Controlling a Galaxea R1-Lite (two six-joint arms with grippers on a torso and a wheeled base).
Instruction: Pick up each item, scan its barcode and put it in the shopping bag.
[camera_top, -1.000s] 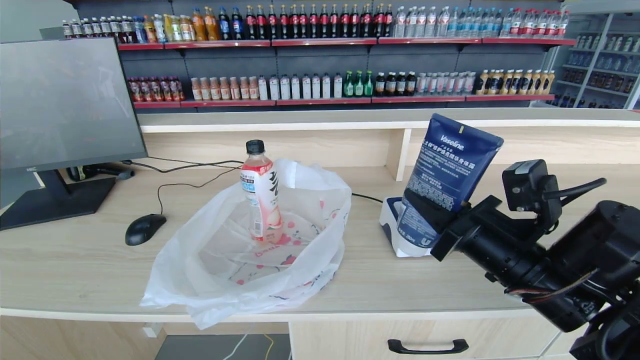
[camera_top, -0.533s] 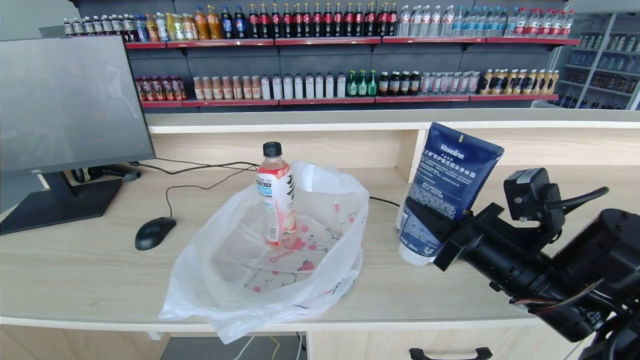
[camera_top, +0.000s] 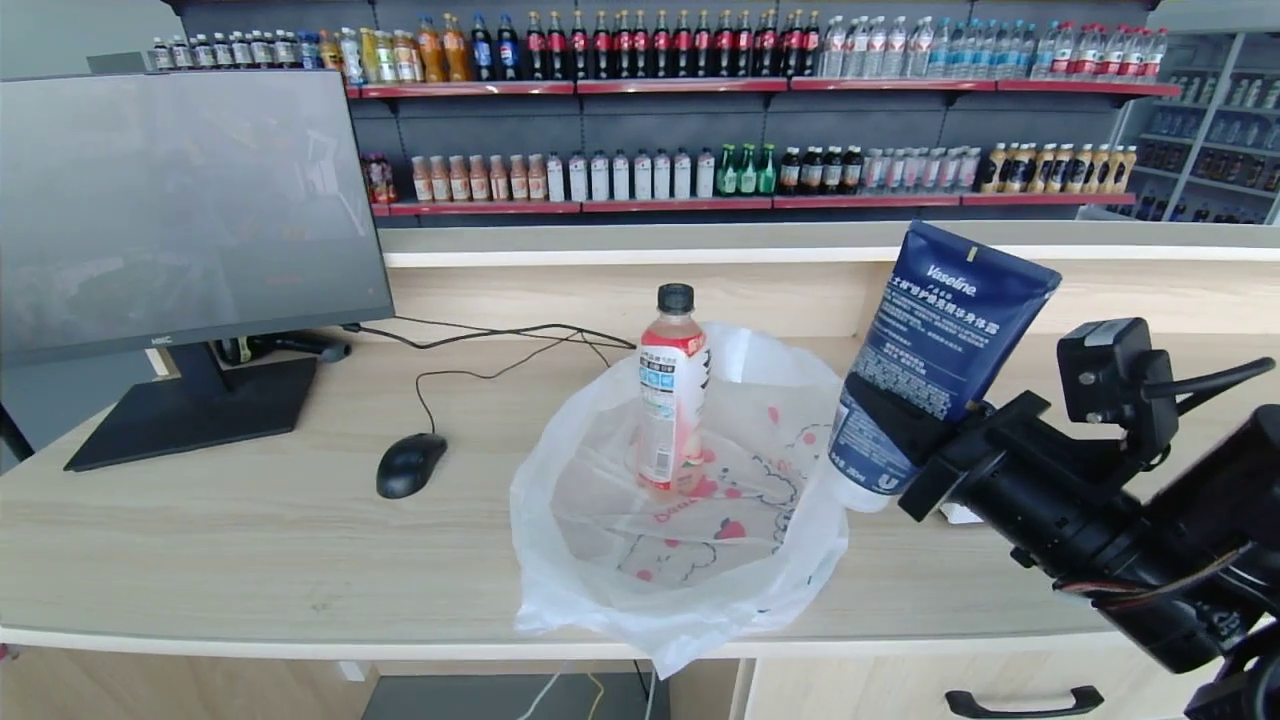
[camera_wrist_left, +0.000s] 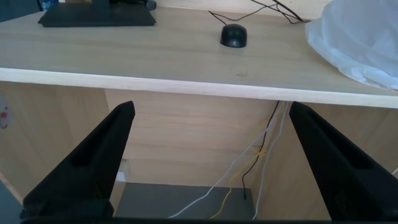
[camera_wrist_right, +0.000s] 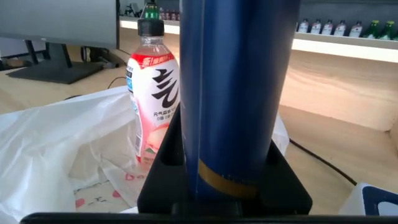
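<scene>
Brought closer to bag (camera_top: 600, 560) since earlier frame: tube (camera_top: 940, 350); whole view also shifted by camera. One bottle (camera_top: 670, 400) already stood upright inside bag, judged done; scan of tube not confirmable, bagging left. Cap end of tube clamped by right fingers (camera_top: 885, 420), top tilted toward 1 o'clock, held at bag's 3 o'clock rim above tabletop (camera_top: 250, 540). Nothing held by left fingers (camera_wrist_left: 99, 162), spread open.

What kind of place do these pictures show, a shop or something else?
Probably a shop's checkout: shelves of bottled drinks along the back, a monitor and mouse on the wooden counter, and a shopping bag with a bottle standing in it.
</scene>
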